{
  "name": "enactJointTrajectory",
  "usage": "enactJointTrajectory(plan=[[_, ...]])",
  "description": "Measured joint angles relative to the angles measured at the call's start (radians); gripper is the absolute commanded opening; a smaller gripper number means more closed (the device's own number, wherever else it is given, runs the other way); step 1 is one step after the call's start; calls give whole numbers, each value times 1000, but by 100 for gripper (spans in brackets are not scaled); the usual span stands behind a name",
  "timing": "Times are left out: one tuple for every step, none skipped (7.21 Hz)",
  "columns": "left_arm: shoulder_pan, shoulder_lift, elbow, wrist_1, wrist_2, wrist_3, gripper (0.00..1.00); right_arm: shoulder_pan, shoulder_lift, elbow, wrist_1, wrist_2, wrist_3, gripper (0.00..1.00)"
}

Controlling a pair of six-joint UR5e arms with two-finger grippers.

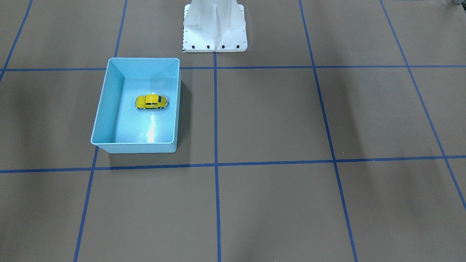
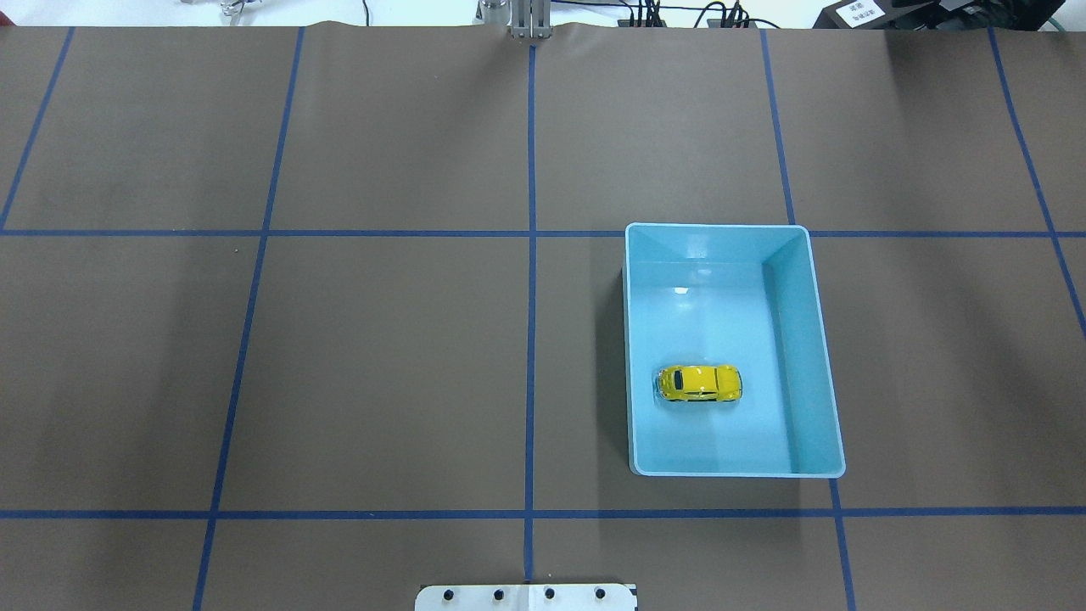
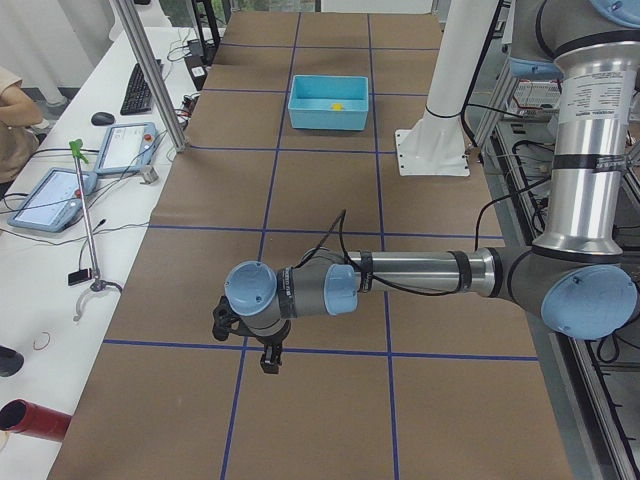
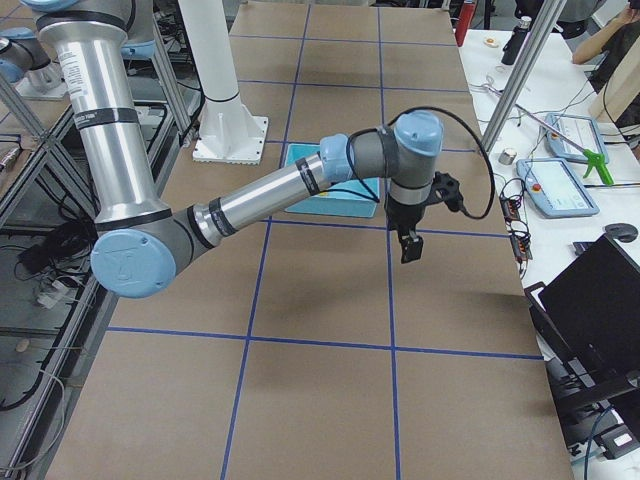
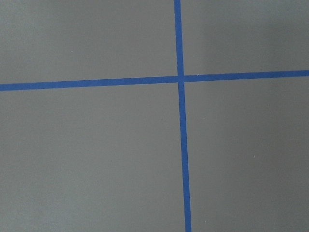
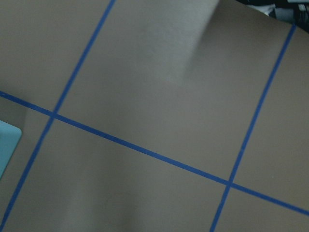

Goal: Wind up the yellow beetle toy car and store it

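The left claw (image 3: 270, 358) hangs well above bare worktop (image 2: 382, 365) at the robot's left end, pointing down above a crossing of blue tape lines (image 5: 181, 79). It shows only in a side view, so I cannot tell whether its fingers are parted or closed, though nothing is seen in it. The right claw (image 4: 410, 247) also points down, beyond the bin on the operators' side, and again I cannot tell how its fingers stand. Its wrist camera catches only a corner of the light-blue bin (image 6: 7, 145) at the picture's edge. Well apart from both claws, the yellow beetle toy car (image 2: 700, 383) stands upright on its wheels on the floor of the bin (image 2: 793, 339). It sits in the half nearer the robot, touching no wall, so judging from this the storing looks done. The car should be light and rigid, with a glossy, rounded shell that would likely slip out of a pinch across the roof. The better hold is probably across the two flat flanks between the wheels, low on the body, with the wheels left free to turn for winding. By count there is one car, one bin, two claws, and one white pedestal (image 1: 214, 29) at the robot's side.
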Motion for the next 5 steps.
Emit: enactJointTrajectory(plan=[[0,0,0,0,0,0,100,36,-31,-69,31,12,-2,100],[0,0,0,0,0,0,100,51,-58,-106,58,16,-3,100],[0,0,0,0,0,0,100,55,-72,-129,70,16,-5,100],[0,0,0,0,0,0,100,57,-76,-149,75,18,-4,100],[0,0,0,0,0,0,100,57,-78,-159,76,28,-3,100]])
